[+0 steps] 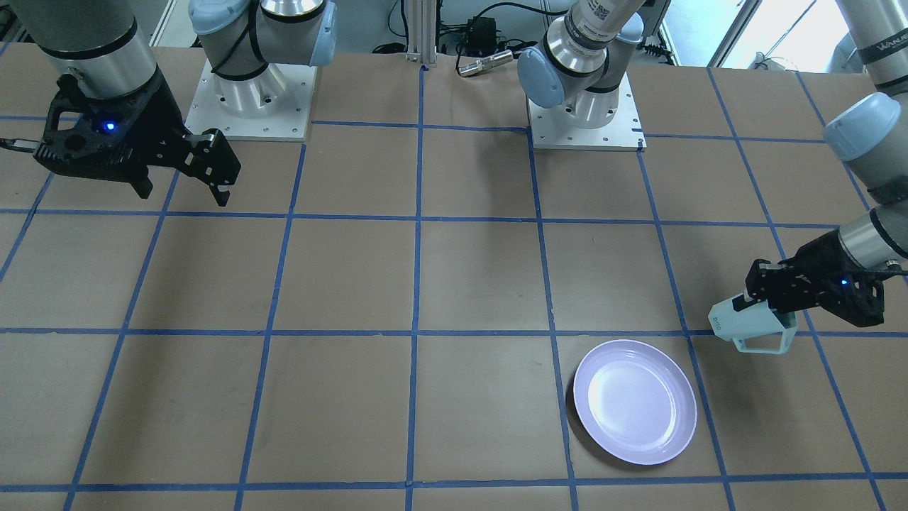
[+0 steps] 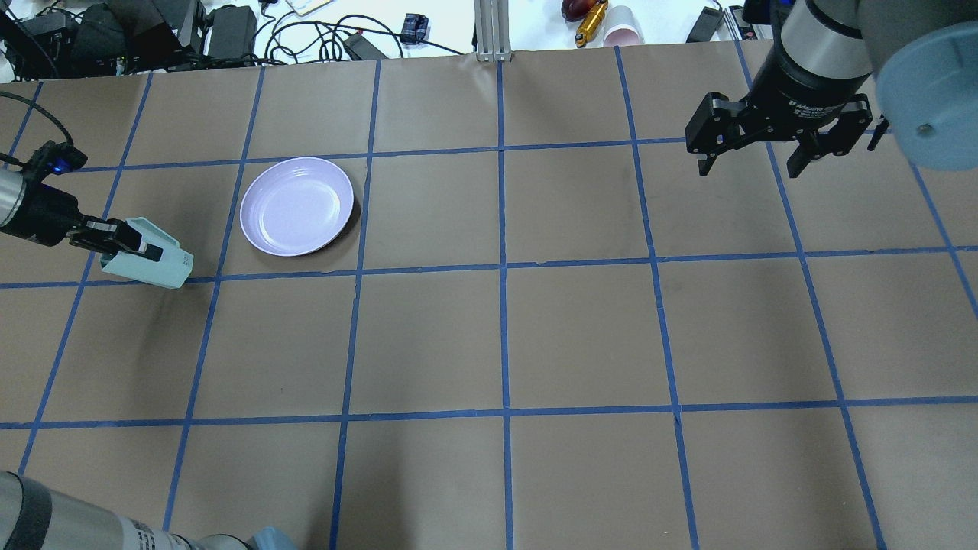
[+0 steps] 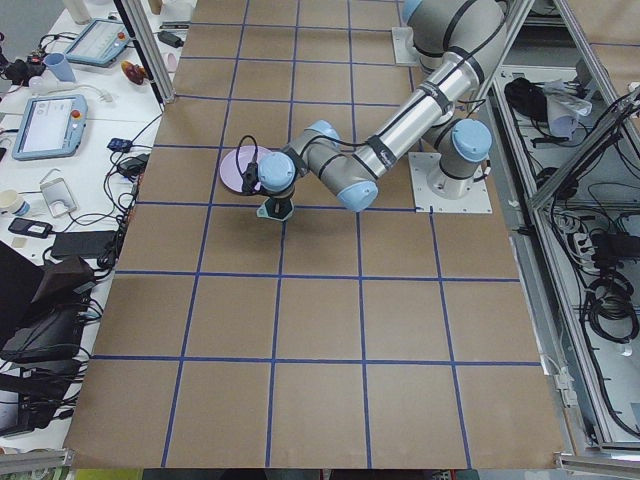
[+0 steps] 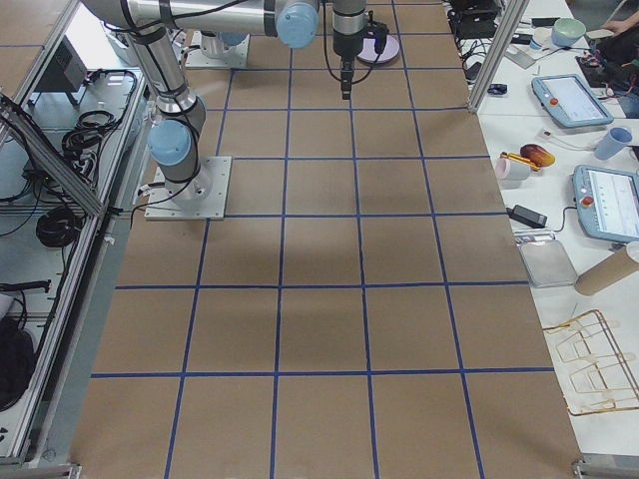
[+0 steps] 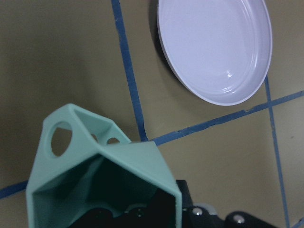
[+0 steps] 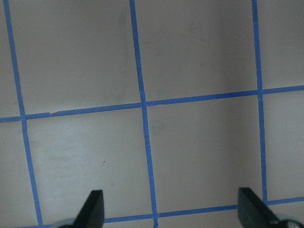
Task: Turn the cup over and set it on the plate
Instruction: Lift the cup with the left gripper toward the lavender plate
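Observation:
The pale mint-green cup is in my left gripper, which is shut on its rim wall. The cup lies on its side just above the table, its lettered base turned toward the plate and its angular handle to one side. It also shows in the overhead view and fills the lower left of the left wrist view. The lavender plate lies bare on the table a short way from the cup, also in the overhead view and the left wrist view. My right gripper is open and empty, high over the right side of the table.
Both arm bases stand at the robot's edge of the table. Cables, power bricks and a pink cup lie beyond the far edge by an aluminium post. Blue tape lines grid the brown table.

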You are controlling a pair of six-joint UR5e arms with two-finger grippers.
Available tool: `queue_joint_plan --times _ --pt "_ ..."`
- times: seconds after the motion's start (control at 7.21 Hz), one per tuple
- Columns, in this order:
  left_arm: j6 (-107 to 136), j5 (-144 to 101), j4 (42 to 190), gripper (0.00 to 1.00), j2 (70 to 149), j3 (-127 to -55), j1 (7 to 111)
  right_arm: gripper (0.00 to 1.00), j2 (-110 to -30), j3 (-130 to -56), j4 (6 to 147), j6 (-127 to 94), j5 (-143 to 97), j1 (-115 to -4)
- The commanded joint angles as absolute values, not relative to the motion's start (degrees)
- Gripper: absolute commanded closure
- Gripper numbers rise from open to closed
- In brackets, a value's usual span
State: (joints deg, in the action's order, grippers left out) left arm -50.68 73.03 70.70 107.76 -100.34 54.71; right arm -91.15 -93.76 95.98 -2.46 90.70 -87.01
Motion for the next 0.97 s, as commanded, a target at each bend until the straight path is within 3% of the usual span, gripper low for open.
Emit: queue_joint_plan --times 0.0,0.83 --pt "-47.64 82.38 59.64 1.0 105.74 -101.16 62.89 0.0 -91.14 -93.78 95.98 -2.46 90.7 -87.01" --pt "-36.04 89.12 51.59 1.0 107.05 -100.63 77.51 0.0 -91.14 -93.78 95.98 -2.46 90.7 -87.01"
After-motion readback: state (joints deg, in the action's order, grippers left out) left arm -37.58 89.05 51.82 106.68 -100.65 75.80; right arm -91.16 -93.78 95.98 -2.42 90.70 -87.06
